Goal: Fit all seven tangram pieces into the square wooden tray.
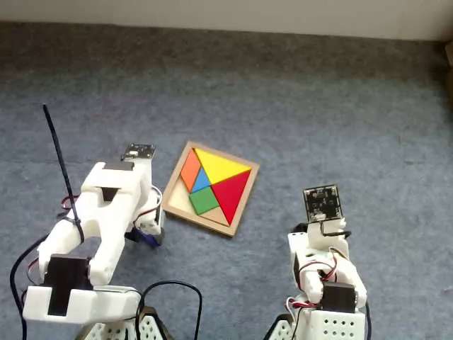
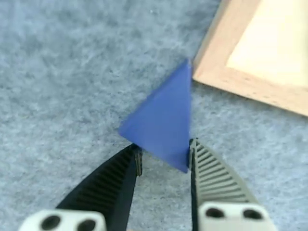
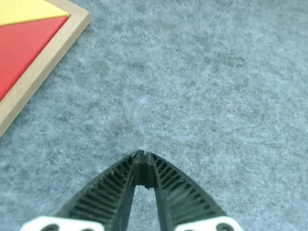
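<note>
Our left gripper [image 2: 164, 155] grasps the blue triangle [image 2: 162, 120] beside the tray [image 2: 216, 72]; right gripper [image 3: 140, 162] clenched empty; next we lift it in

The right gripper [image 3: 143, 161] is closed, with its two black tips touching. It is over the fuzzy grey tabletop [image 3: 202, 86]. A corner of the wooden tray [image 3: 43, 64] lies well apart from it. A yellow piece [image 3: 24, 9] and a red piece [image 3: 19, 48] sit side by side inside.
</note>
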Tool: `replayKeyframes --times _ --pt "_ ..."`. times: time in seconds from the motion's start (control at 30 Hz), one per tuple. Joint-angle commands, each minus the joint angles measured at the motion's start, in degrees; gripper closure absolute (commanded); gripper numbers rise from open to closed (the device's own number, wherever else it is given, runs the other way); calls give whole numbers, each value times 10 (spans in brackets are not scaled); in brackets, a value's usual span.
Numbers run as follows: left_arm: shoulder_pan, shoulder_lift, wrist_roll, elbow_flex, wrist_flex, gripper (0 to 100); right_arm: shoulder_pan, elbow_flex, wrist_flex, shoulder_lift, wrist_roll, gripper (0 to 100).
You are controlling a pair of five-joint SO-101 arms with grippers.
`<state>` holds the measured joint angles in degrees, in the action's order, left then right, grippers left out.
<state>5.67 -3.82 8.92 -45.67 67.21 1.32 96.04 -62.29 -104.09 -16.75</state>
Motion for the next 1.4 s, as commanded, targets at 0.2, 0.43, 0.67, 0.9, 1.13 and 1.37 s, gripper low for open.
replayKeyframes --times 0.2,0.43,0.67,0.9,1.13,1.37 --pt "0 -48 0 25 20 818 -7 53 -5 -7 -7 992" --pt "1 -118 1 31 42 649 -7 53 -5 -7 -7 992" --pt "1 -44 -1 34 -20 674 -7 53 -5 -7 -7 992" --pt "1 31 -1 73 -34 721 -7 53 -5 -7 -7 992" --pt "5 33 -1 80 -37 726 -7 53 -5 -7 -7 992" --pt "29 39 -37 126 -37 725 -7 53 -5 -7 -7 992"
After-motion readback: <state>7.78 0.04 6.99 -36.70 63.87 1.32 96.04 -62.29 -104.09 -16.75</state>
